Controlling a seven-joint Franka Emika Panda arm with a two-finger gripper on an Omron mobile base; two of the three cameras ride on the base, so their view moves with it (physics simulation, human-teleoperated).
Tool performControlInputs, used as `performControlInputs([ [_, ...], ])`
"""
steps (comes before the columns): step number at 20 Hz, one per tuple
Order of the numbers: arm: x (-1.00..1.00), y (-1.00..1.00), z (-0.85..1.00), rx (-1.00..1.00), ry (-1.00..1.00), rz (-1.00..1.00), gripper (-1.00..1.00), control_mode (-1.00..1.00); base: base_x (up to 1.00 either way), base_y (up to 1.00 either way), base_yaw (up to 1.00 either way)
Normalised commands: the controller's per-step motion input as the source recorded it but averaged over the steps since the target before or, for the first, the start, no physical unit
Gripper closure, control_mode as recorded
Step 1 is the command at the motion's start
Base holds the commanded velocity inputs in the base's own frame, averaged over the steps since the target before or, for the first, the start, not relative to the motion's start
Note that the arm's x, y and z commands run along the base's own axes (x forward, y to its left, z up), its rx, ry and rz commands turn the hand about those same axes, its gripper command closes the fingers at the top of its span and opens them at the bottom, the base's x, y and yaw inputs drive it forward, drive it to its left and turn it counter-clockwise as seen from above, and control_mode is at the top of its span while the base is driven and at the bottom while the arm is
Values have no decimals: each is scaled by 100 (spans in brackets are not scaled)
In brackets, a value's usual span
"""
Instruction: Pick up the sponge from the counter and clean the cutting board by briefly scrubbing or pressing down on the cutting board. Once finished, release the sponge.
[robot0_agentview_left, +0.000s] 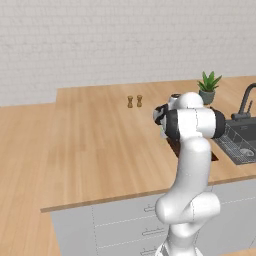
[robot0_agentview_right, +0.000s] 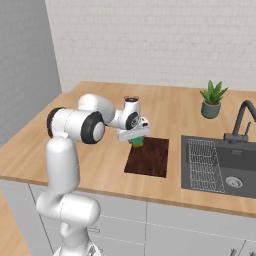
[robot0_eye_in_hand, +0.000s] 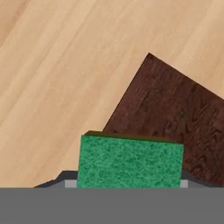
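My gripper (robot0_agentview_right: 136, 139) is shut on the green sponge (robot0_agentview_right: 137, 142) and holds it in the air over the far-left corner of the dark brown cutting board (robot0_agentview_right: 149, 156). In the hand view the sponge (robot0_eye_in_hand: 130, 161) shows as a green block between the fingers, with the cutting board (robot0_eye_in_hand: 175, 118) below it to the right and the light wood counter (robot0_eye_in_hand: 57, 78) to the left. From the left base view the arm hides most of the cutting board (robot0_agentview_left: 172, 146); only slivers show beside the forearm. The counter (robot0_agentview_right: 95, 165) runs under both.
A black sink basin (robot0_agentview_right: 220, 162) with a wire rack and a dark faucet (robot0_agentview_right: 241, 120) lies right of the board. A potted plant (robot0_agentview_right: 212, 100) stands at the back. Two small wooden shakers (robot0_agentview_left: 134, 101) stand further back on the counter.
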Motion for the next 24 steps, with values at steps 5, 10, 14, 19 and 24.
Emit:
performControlInputs([
  [5, 46, -2, -31, 4, 2, 0, 100, -100, 0, 0, 0],
  [10, 21, 0, -23, 6, 6, 0, 100, -100, 0, 0, 0],
  [14, 16, -13, -25, 4, 5, 0, 100, -100, 0, 0, 0],
  [19, 16, -14, -11, -6, 0, 0, 100, -100, 0, 0, 0],
  [24, 0, -28, -4, -11, -4, 0, 100, -100, 0, 0, 0],
])
